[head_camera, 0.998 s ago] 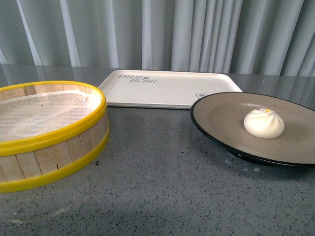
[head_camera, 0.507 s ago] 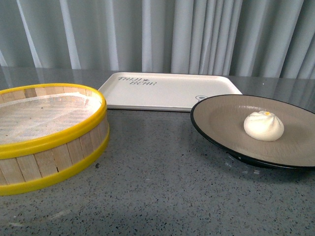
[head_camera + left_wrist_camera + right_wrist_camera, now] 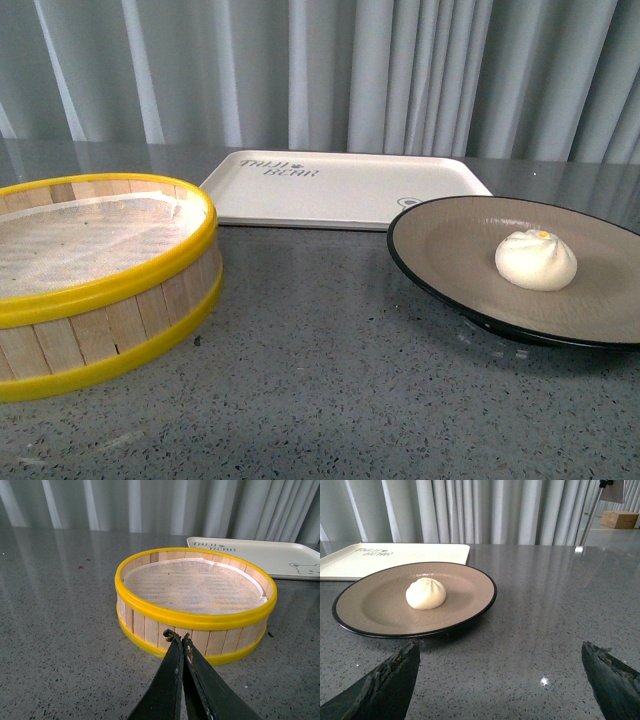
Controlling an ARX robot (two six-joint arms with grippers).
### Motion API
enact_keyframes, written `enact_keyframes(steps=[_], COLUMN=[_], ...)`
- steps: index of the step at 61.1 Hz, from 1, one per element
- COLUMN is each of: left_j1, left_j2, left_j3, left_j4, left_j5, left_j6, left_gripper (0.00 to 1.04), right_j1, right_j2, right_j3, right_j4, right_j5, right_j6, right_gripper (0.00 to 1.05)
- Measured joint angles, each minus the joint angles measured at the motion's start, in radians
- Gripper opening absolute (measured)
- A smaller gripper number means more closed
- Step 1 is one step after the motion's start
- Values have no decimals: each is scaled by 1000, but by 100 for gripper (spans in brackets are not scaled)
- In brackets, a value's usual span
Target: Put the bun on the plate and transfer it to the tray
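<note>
The white bun with a yellow dot sits on the beige, black-rimmed plate at the right of the grey table. The cream tray with grey lettering lies behind, empty. Neither gripper shows in the front view. In the right wrist view the bun rests on the plate, and my right gripper is open and empty, short of the plate's near edge. In the left wrist view my left gripper is shut and empty, just short of the steamer basket.
A yellow-rimmed wooden steamer basket with a white liner stands at the left. Grey curtains hang behind the table. The tray's corner with a bear drawing shows beyond the basket. A stand and a cardboard box are far off.
The front view has shifted slightly, so the basket, tray and plate sit a little lower in frame. The bun stays on the plate.
</note>
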Motion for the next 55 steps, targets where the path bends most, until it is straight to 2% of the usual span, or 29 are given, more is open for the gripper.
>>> enact_keyframes(steps=[3,8,11,17,33,38,41,44,50,55], left_j1=[0,0,0,0,0,0,0,0,0,0], left_j2=[0,0,0,0,0,0,0,0,0,0], left_j3=[0,0,0,0,0,0,0,0,0,0], left_j4=[0,0,0,0,0,0,0,0,0,0], left_j5=[0,0,0,0,0,0,0,0,0,0], left_j6=[-2,-1,-1,-1,0,-1,0,0,0,0], left_gripper=[6,22,36,55,99,98,98,98,98,98], right_j1=[0,0,0,0,0,3,13,-4,-87,-177], right_j2=[0,0,0,0,0,0,24,78,274,483], right_j3=[0,0,0,0,0,-1,-1,3,45,127], right_j4=[0,0,0,0,0,7,102,223,439,595], right_j5=[0,0,0,0,0,15,89,92,10,-80], right_j6=[0,0,0,0,0,-8,-88,-145,-159,-74], right_gripper=[96,96,96,96,96,96,96,96,96,96])
